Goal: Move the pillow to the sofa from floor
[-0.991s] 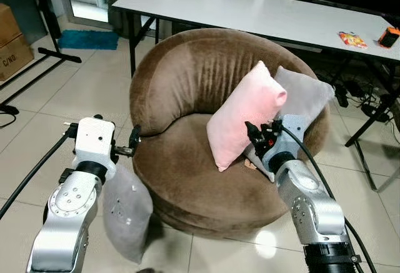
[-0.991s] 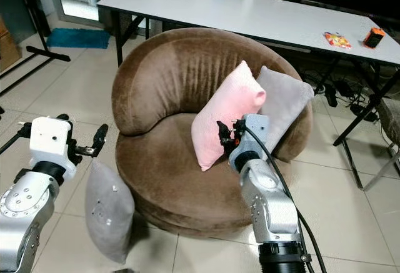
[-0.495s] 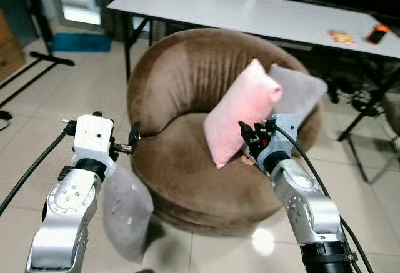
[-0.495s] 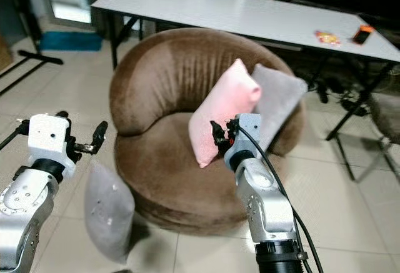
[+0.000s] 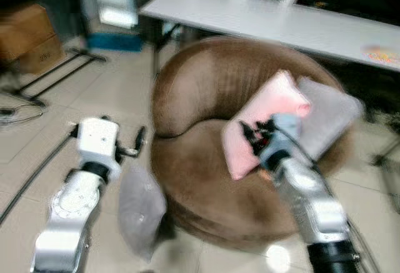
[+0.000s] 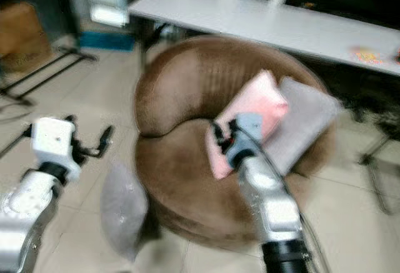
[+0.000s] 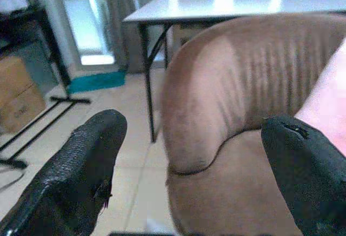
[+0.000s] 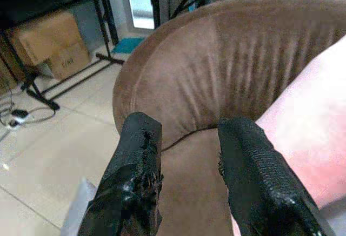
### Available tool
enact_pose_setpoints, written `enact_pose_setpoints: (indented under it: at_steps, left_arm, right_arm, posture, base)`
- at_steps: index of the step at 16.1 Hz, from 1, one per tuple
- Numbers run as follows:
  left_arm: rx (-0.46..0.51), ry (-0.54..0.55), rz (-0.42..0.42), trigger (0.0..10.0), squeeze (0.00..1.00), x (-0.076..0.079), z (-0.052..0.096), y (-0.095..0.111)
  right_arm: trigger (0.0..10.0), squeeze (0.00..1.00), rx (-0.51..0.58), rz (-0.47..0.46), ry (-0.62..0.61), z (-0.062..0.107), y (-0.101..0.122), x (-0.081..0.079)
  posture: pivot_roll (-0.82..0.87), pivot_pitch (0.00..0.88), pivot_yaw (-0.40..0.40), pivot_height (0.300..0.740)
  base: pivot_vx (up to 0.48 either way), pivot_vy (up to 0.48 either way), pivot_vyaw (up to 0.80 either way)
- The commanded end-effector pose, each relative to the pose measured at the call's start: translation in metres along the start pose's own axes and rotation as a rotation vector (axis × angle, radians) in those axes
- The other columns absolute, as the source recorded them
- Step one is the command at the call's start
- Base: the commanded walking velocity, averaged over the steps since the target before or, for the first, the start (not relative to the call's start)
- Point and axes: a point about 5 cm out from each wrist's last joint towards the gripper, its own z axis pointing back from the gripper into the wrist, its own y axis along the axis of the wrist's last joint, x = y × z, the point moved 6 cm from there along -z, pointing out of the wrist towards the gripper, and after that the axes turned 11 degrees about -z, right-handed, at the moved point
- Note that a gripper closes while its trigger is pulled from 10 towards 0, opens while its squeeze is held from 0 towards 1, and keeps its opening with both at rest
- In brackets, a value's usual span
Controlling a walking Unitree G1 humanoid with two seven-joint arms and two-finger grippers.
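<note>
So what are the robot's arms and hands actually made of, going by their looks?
Both arms are silver metal segments. The left hand sits on a white boxy wrist block, the right hand on a grey one with red bits. Fingers are long, black and textured. Black cables trail from each wrist.

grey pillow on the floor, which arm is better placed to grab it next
Left. The left gripper hangs open just above the grey pillow leaning against the sofa, while the right gripper is over the seat by the pink pillow.
</note>
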Motion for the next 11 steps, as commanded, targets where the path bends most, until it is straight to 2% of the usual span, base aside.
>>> enact_pose_setpoints:
  at_steps: [1,8,11]
  left_arm:
    - [0.001,0.004,-0.005,10.0,0.0,-0.0027,-0.0001,0.001]
    - [-0.001,-0.005,-0.01,10.0,0.0,-0.0006,0.0001,0.0]
    - [-0.002,-0.008,-0.013,10.0,0.0,0.0009,0.0006,-0.0011]
  right_arm:
    - [10.0,0.0,0.014,0.012,0.037,-0.0019,0.0047,-0.0109]
    - [10.0,0.0,-0.013,0.048,0.098,0.0004,0.001,-0.0147]
    - [10.0,0.0,-0.015,0.064,0.134,0.0025,-0.0002,-0.0183]
  posture:
    - [0.03,0.0,-0.095,0.74]
    - [0.03,0.0,-0.1,0.74]
    - [0.03,0.0,-0.105,0.74]
  base:
    - [0.3,0.0,0.8]
    - [0.302,0.0,0.8]
    - [0.299,0.0,0.0]
